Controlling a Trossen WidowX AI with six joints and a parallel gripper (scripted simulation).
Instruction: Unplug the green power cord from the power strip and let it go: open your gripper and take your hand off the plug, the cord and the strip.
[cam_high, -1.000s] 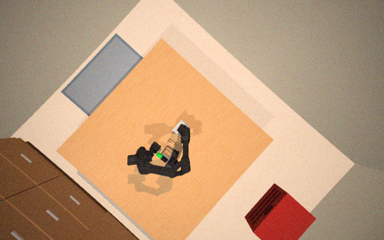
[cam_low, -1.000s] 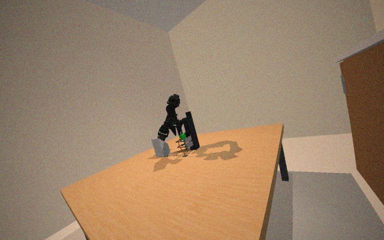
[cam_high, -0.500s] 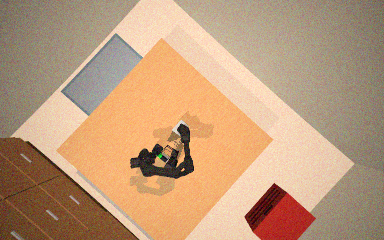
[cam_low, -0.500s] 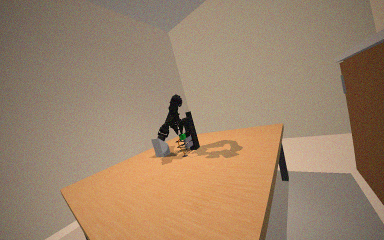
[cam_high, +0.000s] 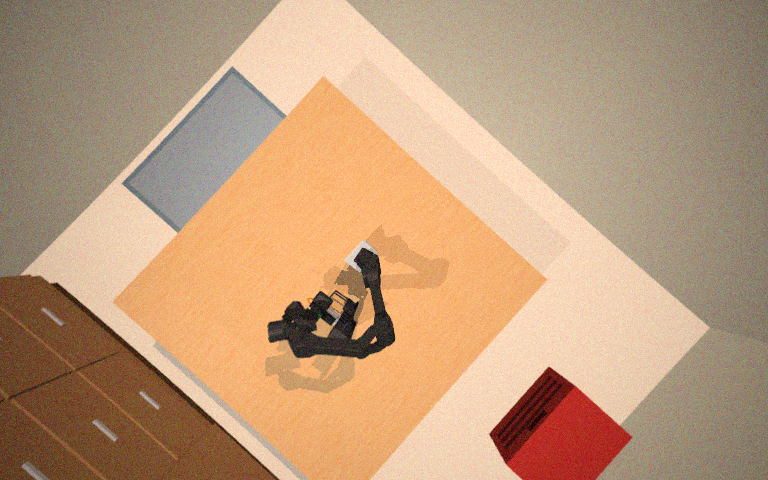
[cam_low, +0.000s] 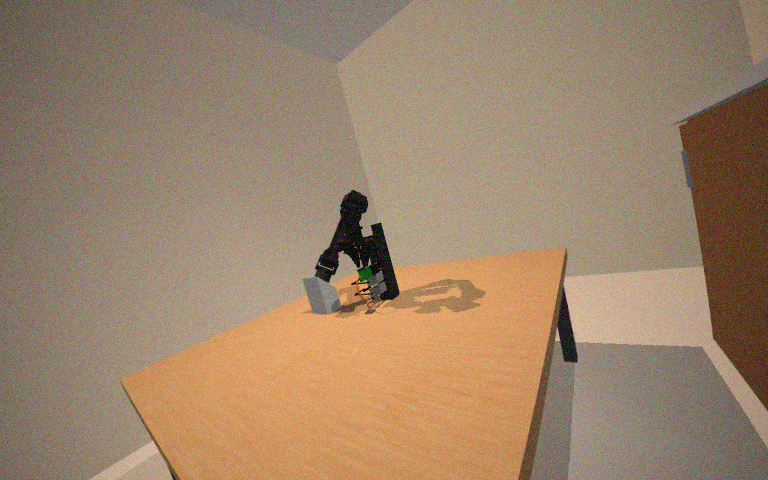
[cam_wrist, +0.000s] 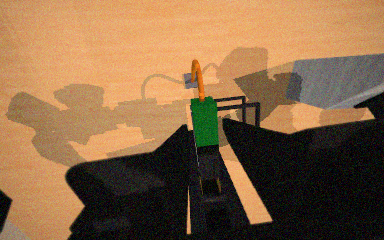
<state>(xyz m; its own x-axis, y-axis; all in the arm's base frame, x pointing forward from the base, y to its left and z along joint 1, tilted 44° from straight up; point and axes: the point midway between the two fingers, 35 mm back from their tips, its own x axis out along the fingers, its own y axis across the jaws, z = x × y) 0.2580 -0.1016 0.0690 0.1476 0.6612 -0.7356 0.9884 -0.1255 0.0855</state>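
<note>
The black, many-jointed robot arm (cam_high: 380, 305) (cam_low: 345, 226) has slim, straight links between bulkier, blocky joint housings. One elbow housing (cam_high: 382, 331) is broad and rounded with chamfered edges. Near the foot, a thin pale outline marks the dark casing (cam_low: 326, 266). The matt black gripper (cam_wrist: 205, 126) has two broad, angular fingers that narrow to blunt points, their faces showing faint grey sheens. Screws or lettering are too small to tell.
</note>
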